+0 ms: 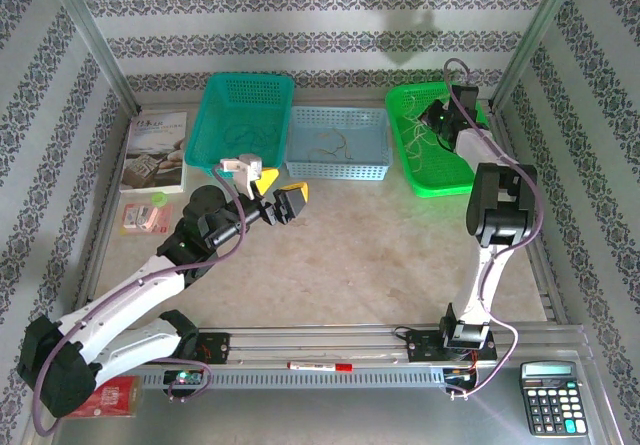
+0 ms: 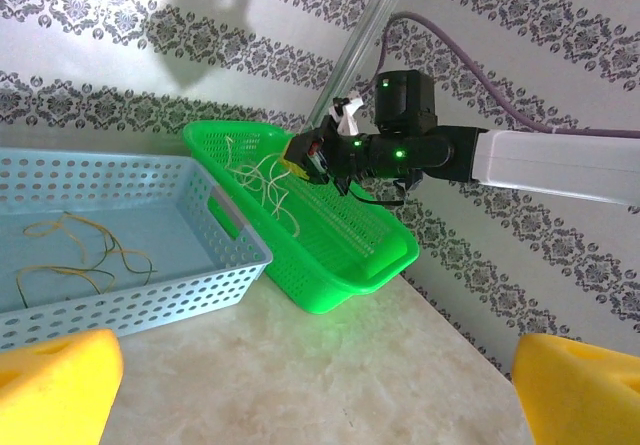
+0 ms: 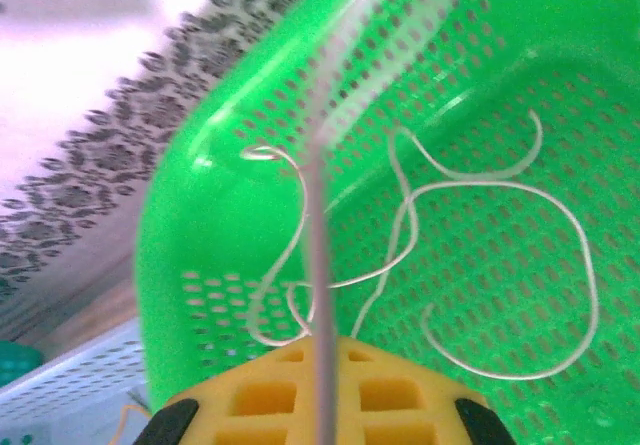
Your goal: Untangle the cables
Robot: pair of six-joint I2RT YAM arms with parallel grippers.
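Observation:
Whitish cables (image 3: 500, 195) lie looped on the floor of the green basket (image 1: 452, 170), and I see the same tangle (image 2: 265, 180) from the left wrist. My right gripper (image 3: 320, 350) hangs over that basket's far end (image 1: 432, 117), its yellow pads shut on one pale cable strand (image 3: 318, 215) that runs up taut from between them. Yellowish cables (image 2: 75, 255) rest in the pale blue basket (image 1: 375, 170). My left gripper (image 1: 280, 190) hovers over the bare table in front of the baskets, open, with nothing between its yellow fingers (image 2: 50, 390).
A teal basket (image 1: 212, 115) stands left of the blue one, with thin strands inside. A book (image 1: 155, 150) and a pink packet (image 1: 143, 215) lie at the left. A calculator (image 1: 553, 397) and a red marker (image 1: 320, 366) sit at the near edge. Metal posts frame the back corners.

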